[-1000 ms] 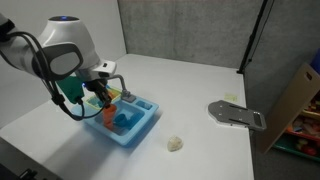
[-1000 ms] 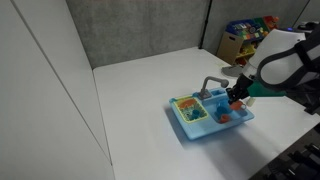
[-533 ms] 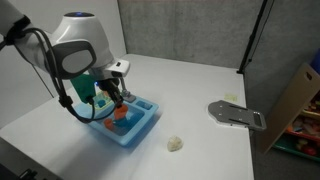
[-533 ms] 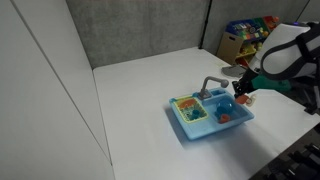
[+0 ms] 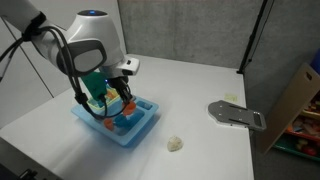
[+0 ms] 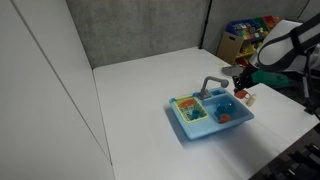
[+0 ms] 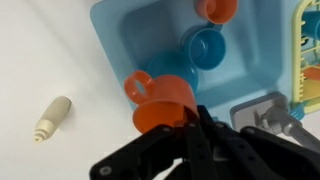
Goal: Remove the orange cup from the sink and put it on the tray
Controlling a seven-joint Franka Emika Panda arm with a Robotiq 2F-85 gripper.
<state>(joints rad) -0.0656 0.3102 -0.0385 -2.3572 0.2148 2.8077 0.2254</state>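
Note:
In the wrist view my gripper (image 7: 190,128) is shut on the rim of the orange cup (image 7: 160,100), a small rounded cup with a handle. It hangs over the near edge of the light-blue sink (image 7: 125,35). In both exterior views the gripper (image 5: 122,101) (image 6: 243,94) hangs just above the sink (image 5: 143,127) (image 6: 193,127). The grey flat tray (image 5: 237,115) lies on the table well away from the sink, past a beige lump (image 5: 175,144).
A blue cup (image 7: 205,47) and another orange piece (image 7: 217,10) lie in the basin, with a blue bowl-like piece (image 6: 224,117) there too. A grey faucet (image 6: 212,84) curves over the sink. The beige lump (image 7: 52,120) lies on the white table beside it.
The gripper has risen slightly with the orange cup in it and shifted sideways over the sink's edge. The jaws have stayed shut.

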